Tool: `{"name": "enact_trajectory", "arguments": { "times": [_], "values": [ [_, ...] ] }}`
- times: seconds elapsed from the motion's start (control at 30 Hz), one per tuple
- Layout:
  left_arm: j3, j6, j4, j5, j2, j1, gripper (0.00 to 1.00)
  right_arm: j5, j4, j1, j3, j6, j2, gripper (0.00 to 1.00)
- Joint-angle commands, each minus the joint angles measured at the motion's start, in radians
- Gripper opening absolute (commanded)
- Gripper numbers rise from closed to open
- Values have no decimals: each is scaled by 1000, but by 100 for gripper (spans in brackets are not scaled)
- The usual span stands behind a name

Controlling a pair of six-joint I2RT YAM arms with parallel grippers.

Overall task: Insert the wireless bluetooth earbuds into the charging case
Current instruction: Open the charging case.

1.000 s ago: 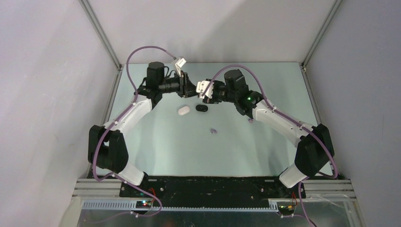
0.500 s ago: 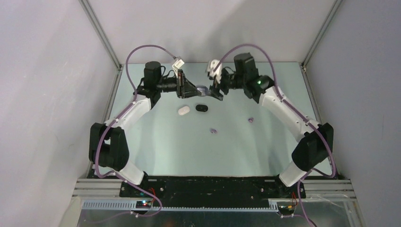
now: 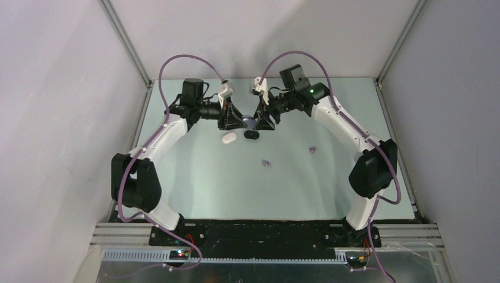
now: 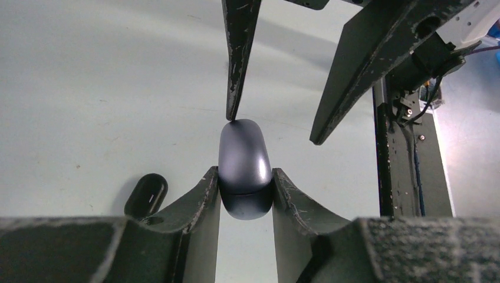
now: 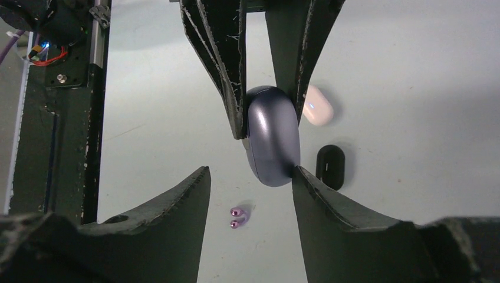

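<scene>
Navy charging case (image 4: 244,154) in left hand (image 4: 244,173); spread right hand (image 5: 249,172) touches its end.

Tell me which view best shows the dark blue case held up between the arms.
Left wrist: the dark blue case sits close and centred, its seam visible, clamped in the left pincer. Right wrist shows it large too, but that pincer covers one side. Top external shows only a small dark blob.

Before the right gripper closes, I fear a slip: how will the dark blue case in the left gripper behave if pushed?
Probably stiff: the dark blue case shows no dent where the left gripper pinches it. Likely slippery: its shell is glossy and rounded, gripped only near one end, so a nudge from the open right gripper could pivot or eject it.
</scene>
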Motion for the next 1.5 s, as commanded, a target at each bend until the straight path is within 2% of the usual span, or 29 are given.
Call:
{"name": "enact_trajectory", "arguments": {
  "times": [0.0,0.13,0.33,0.57,0.63,0.93,1.0,1.17,1.2,1.23,1.27,1.33,1.47],
  "values": [
    [15,93,-20,14,-45,-7,2,-60,-48,13,41,-16,6,54],
    [24,119,-43,13,-46,-9,1,-57,-27,15,47,2,17,49],
    [35,129,-45,28,-43,-11,0,-31,17,20,47,29,39,56],
    [42,160,-70,28,-45,-12,0,-29,28,31,48,38,58,53],
    [53,185,-97,27,-42,-15,0,-18,46,33,39,48,60,57],
    [64,202,-124,34,-41,-16,0,-10,94,22,25,76,67,60],
    [63,202,-123,34,-43,-16,0,-21,92,18,27,71,72,57],
    [62,201,-120,29,-44,-16,1,-53,54,11,40,52,78,35],
    [61,199,-117,23,-46,-17,3,-57,50,10,39,47,77,33],
    [59,192,-114,19,-47,-16,12,-59,38,9,40,36,73,29],
    [58,183,-111,11,-48,-16,26,-61,30,9,40,32,68,26],
    [54,169,-107,-6,-51,-15,39,-61,24,8,36,23,55,23],
    [45,159,-111,-31,-51,-12,49,-43,23,7,27,6,31,20]
  ]
}}
